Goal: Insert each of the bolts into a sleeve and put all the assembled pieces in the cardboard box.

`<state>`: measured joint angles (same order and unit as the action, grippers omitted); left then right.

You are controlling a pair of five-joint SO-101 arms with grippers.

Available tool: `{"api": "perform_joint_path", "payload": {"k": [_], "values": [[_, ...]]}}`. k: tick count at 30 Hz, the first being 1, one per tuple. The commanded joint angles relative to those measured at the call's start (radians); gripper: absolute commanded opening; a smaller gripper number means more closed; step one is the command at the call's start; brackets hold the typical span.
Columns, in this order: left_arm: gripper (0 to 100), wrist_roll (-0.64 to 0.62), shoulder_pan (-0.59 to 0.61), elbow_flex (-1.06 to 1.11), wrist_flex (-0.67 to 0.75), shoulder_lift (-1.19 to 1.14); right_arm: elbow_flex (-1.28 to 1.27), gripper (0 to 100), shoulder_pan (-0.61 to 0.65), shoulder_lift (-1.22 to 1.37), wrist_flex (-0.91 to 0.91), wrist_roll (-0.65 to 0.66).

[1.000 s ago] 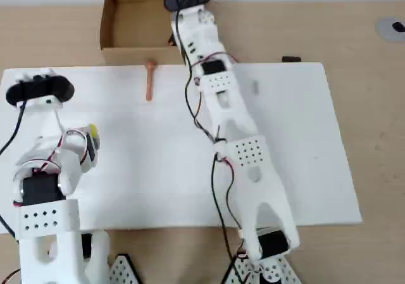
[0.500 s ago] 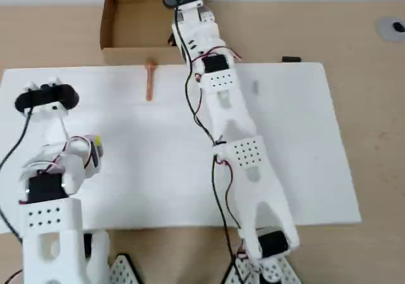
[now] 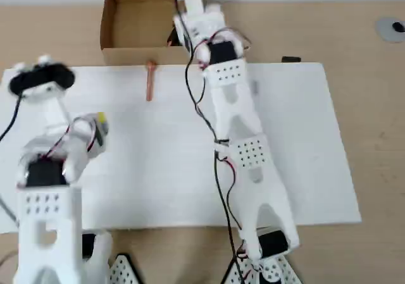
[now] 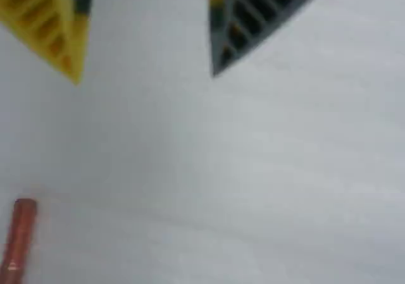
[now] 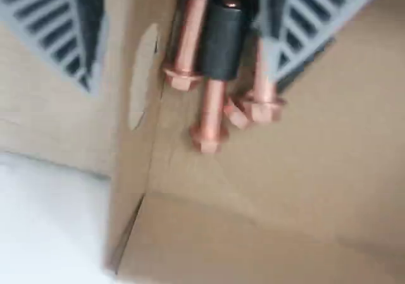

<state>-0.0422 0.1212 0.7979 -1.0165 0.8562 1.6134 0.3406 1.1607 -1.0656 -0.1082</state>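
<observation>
One bare copper bolt (image 3: 150,80) lies on the white board (image 3: 304,157), just in front of the cardboard box (image 3: 109,28). The same bolt (image 4: 18,238) lies off to one side of my left gripper (image 4: 145,75), which hovers open over bare board, nothing between its yellow and grey fingers. My right arm (image 3: 231,100) stretches across the board into the box. There my right gripper (image 5: 186,81) stands open above three copper bolts (image 5: 209,116) in black sleeves (image 5: 223,37), lying together on the box floor (image 5: 304,170) against a wall.
My left arm (image 3: 47,170) stands over the board's left end. A small dark object (image 3: 291,59) sits on the wooden table at the board's far edge. A grey disc (image 3: 389,28) lies at the far right.
My right arm has pushed farther over the box, its wrist now at the top edge of the high view. My left arm has swung forward and slightly right.
</observation>
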Motion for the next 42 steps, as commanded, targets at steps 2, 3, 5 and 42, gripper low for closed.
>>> {"api": "perform_joint_path", "payload": {"k": [2, 3, 5, 42], "values": [[15, -0.075, -0.026, -0.298, 0.046, -0.389, 0.056, 20.6, -0.042, -0.329, -0.313, -0.103], [15, -0.086, -0.029, -0.384, 0.043, -0.49, 0.056, 20.6, -0.054, -0.375, -0.371, -0.112], [15, -0.091, -0.04, -0.563, 0.009, -0.684, 0.056, 20.6, -0.087, -0.46, -0.465, -0.126], [15, -0.014, -0.19, -2.252, -0.44, -1.986, 0.05, 20.5, -0.648, -0.765, -0.723, -0.068]]}}
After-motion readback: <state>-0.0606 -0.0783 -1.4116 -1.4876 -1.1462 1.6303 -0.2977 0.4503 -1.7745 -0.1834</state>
